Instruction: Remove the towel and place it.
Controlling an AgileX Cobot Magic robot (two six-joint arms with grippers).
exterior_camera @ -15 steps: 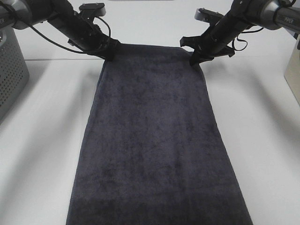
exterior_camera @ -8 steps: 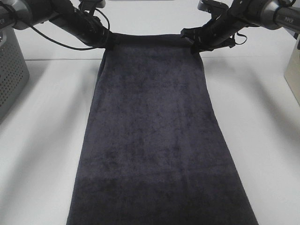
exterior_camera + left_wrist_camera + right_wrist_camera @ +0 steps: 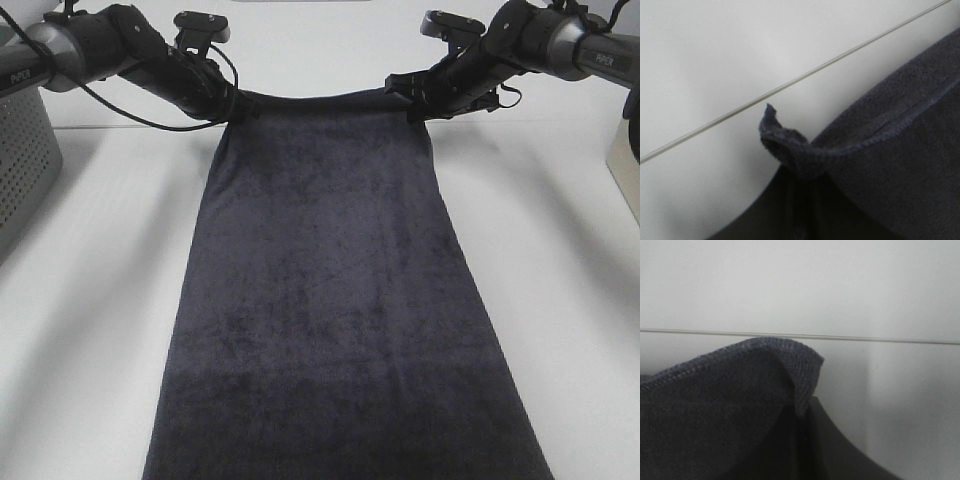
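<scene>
The towel (image 3: 330, 300) is dark charcoal terry cloth, a long strip running from the far edge of the table down past the near edge of the exterior view. My left gripper (image 3: 232, 103) is shut on its far left corner, and my right gripper (image 3: 418, 98) is shut on its far right corner. Both corners are lifted off the table and the far edge sags a little between them. The left wrist view shows the bunched, stitched corner (image 3: 790, 150) pinched between the fingers. The right wrist view shows the other hemmed corner (image 3: 790, 370) the same way. No tag shows.
A grey perforated basket (image 3: 20, 160) stands at the left edge of the white table (image 3: 90, 300). A pale box-like object (image 3: 625, 160) sits at the right edge. A wall seam runs behind the table's far edge.
Both grippers have drawn back towards the far edge with the towel corners, holding the far edge off the table; over the last half second they dipped slightly and the edge now sags.
</scene>
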